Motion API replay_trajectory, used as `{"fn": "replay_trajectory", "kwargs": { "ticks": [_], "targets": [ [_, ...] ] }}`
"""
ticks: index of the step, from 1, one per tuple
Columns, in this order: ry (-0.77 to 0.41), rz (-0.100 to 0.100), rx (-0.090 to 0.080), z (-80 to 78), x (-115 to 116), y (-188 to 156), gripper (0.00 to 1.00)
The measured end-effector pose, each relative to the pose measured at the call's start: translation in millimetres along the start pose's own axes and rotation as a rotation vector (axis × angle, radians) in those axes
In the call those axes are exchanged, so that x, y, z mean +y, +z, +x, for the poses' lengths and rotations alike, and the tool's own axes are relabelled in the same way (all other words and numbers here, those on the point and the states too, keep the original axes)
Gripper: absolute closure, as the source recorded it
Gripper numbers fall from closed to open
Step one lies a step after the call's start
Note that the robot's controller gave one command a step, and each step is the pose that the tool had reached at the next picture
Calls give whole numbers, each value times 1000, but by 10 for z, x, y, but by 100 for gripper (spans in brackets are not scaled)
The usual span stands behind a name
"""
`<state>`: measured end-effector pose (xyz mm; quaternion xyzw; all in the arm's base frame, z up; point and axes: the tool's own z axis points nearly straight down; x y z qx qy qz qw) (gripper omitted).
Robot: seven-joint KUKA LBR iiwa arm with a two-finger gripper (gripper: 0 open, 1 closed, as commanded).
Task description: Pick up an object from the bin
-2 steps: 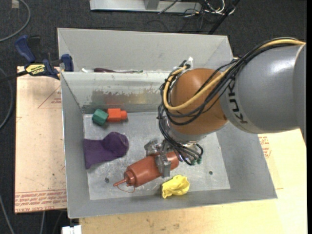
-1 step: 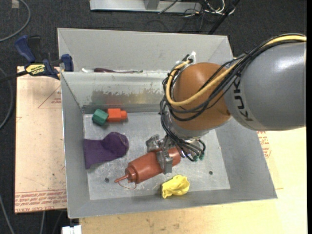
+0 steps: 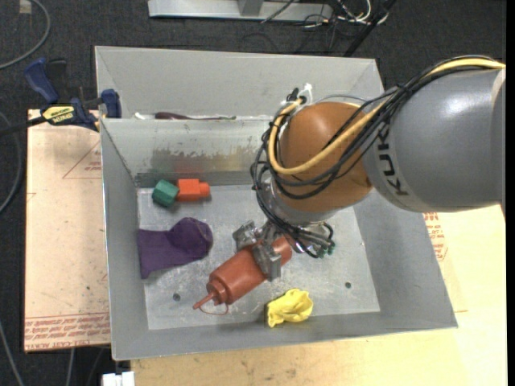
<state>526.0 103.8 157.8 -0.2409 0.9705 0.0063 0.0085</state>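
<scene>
A red-brown squeeze bottle (image 3: 235, 278) lies on its side in the middle of the bin floor, its thin nozzle pointing to the lower left. My gripper (image 3: 259, 250) is down at the bottle's wide rear end, under the orange wrist dome. One metal finger (image 3: 244, 235) sits on the bottle's upper-left side and the other on its lower-right side, both pressed against the bottle. A crumpled yellow thing (image 3: 289, 307) lies just below and to the right of the bottle. A small dark green thing (image 3: 328, 248) peeks out to the right of the gripper.
A purple cloth (image 3: 170, 244) lies left of the bottle. A green block (image 3: 166, 192) and an orange block (image 3: 193, 189) sit side by side near the back wall. The arm and its cables hide the bin's right middle.
</scene>
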Motion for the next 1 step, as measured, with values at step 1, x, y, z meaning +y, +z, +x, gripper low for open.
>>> {"fn": "replay_trajectory", "kwargs": {
  "ticks": [1],
  "targets": [
    [95,-6,16,34,-98,-1799,100]
  ]
}}
